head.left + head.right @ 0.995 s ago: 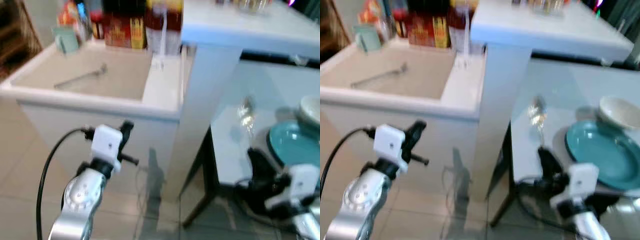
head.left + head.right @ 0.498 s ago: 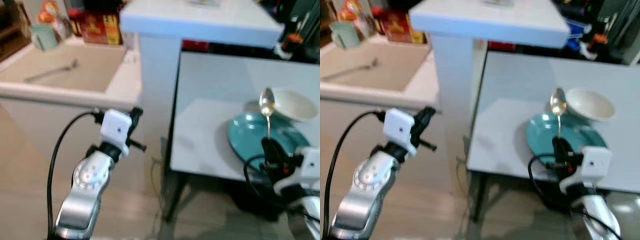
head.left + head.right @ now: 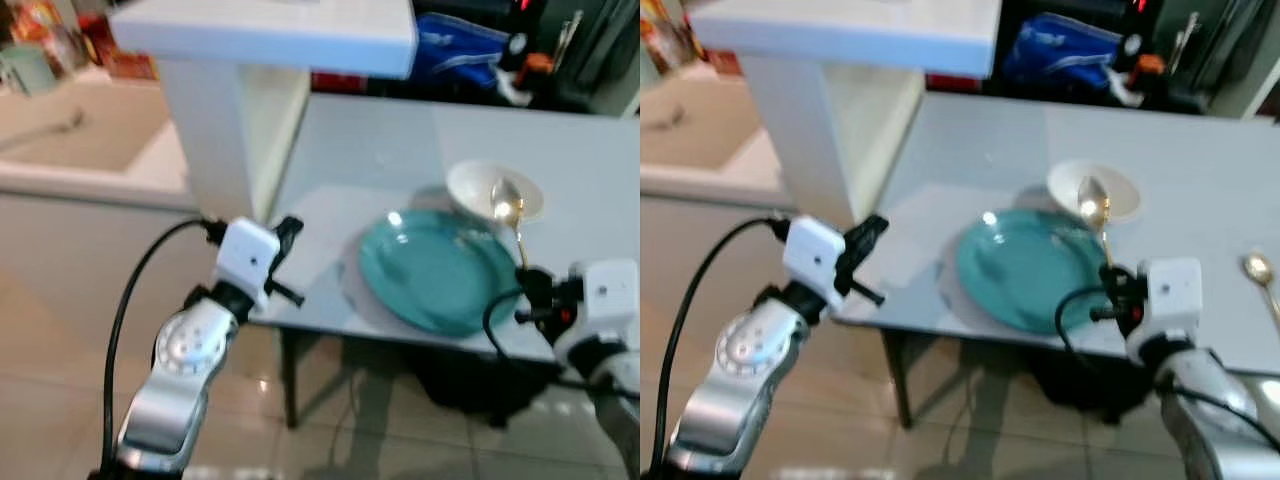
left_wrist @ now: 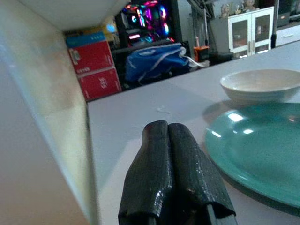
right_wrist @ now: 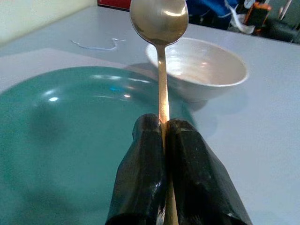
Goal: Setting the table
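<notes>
A teal plate (image 3: 432, 270) lies on the grey table (image 3: 970, 140), with a white bowl (image 3: 478, 184) just behind it. My right gripper (image 3: 1116, 281) is shut on a gold spoon (image 3: 1094, 206), held upright with its bowl end up, over the plate's near right rim. In the right wrist view the spoon (image 5: 159, 18) rises from between the closed fingers (image 5: 187, 154), plate below and bowl (image 5: 206, 65) beyond. A second spoon (image 3: 1262, 274) lies on the table at the far right. My left gripper (image 3: 287, 229) is shut and empty, at the table's near left corner.
A white counter column (image 3: 215, 120) stands at the table's left end, with a beige sink counter (image 3: 70, 150) further left. A blue bag (image 3: 1060, 55) and dark clutter sit behind the table. Red boxes (image 4: 93, 61) stand beside the bag. Tiled floor lies below.
The camera has swung right, bringing the table and plate to the middle. My right gripper still holds the spoon upright, now by the plate's right rim. The second spoon has come into view.
</notes>
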